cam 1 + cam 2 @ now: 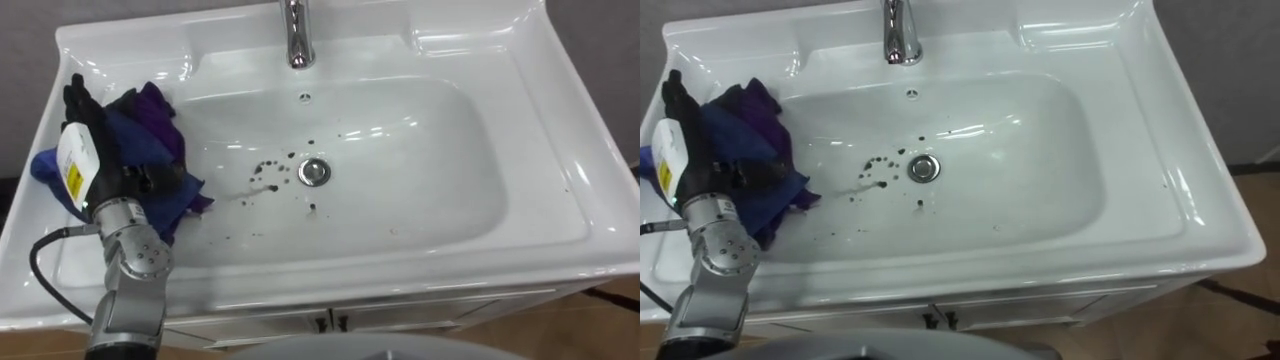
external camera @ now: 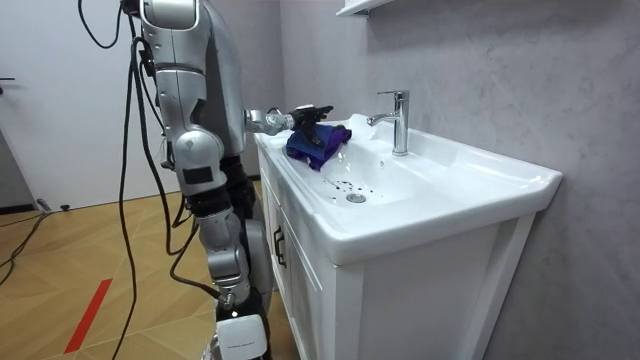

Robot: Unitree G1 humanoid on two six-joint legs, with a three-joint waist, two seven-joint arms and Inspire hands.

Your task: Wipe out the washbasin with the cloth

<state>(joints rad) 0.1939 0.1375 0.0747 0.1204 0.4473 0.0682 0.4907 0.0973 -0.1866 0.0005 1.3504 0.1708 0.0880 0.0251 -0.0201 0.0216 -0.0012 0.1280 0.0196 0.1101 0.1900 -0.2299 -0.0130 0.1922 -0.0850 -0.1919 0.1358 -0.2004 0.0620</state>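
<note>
Specks of dark grime [image 1: 270,172] lie scattered on the floor of the white basin [image 1: 430,150], most of them beside the drain [image 1: 314,171] on the robot's left, with a few beyond it. The blue and purple cloth [image 1: 150,140] is bunched on the basin's left slope, well apart from that dirt. The left hand [image 1: 85,125] lies open on it, fingers [image 1: 75,95] laid along its outer side and the thumb across the folds, so the cloth looks merely covered rather than pinched. To wipe well, I would carry the bunch down the slope toward the drain with steady downward pressure and keep a broad fold flat on the porcelain. Overlapping passes would gather the grime instead of smearing it, keeping clear of the faucet [image 1: 297,35] at the back.
</note>
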